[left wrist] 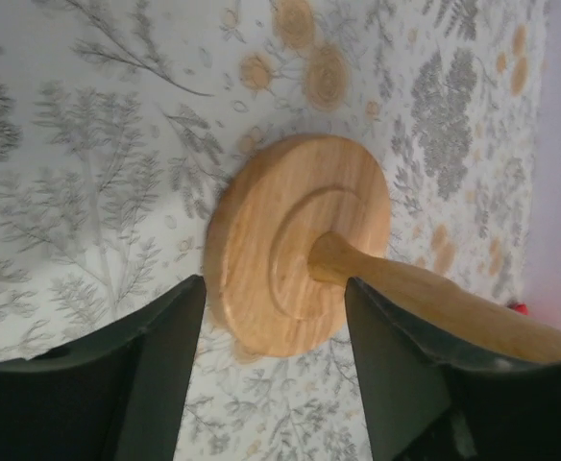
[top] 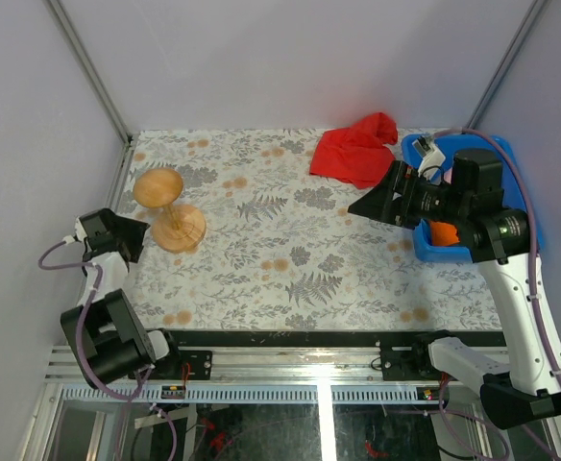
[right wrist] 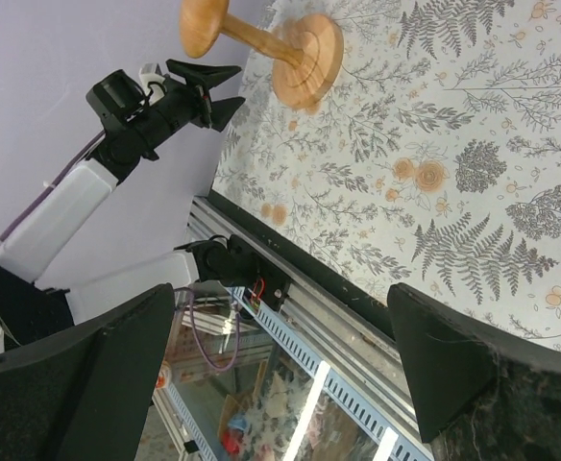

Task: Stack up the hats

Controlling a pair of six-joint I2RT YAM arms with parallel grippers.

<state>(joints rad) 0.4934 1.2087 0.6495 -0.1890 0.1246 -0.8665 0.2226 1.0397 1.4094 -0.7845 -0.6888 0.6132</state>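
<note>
Of the hats, only a bit of orange and a bit of pink fabric point(top: 443, 233) show, inside the blue bin point(top: 441, 254) under my right arm; I cannot tell their shape. The grey and teal hats are hidden or out of view. My right gripper point(top: 372, 197) is open and empty, held above the table just left of the bin; in its wrist view point(right wrist: 280, 288) it faces across the table toward the near rail. My left gripper point(top: 134, 238) is open and empty, low beside the base of the wooden stand point(top: 170, 206). In its wrist view point(left wrist: 274, 283) the stand's base point(left wrist: 295, 240) lies just ahead between the jaws.
A flat red cloth point(top: 355, 149) lies at the back right, next to the bin. The floral tablecloth point(top: 290, 259) covers the table. Purple walls enclose the left, back and right. The right wrist view shows the stand point(right wrist: 300, 48) and the left arm point(right wrist: 156, 106).
</note>
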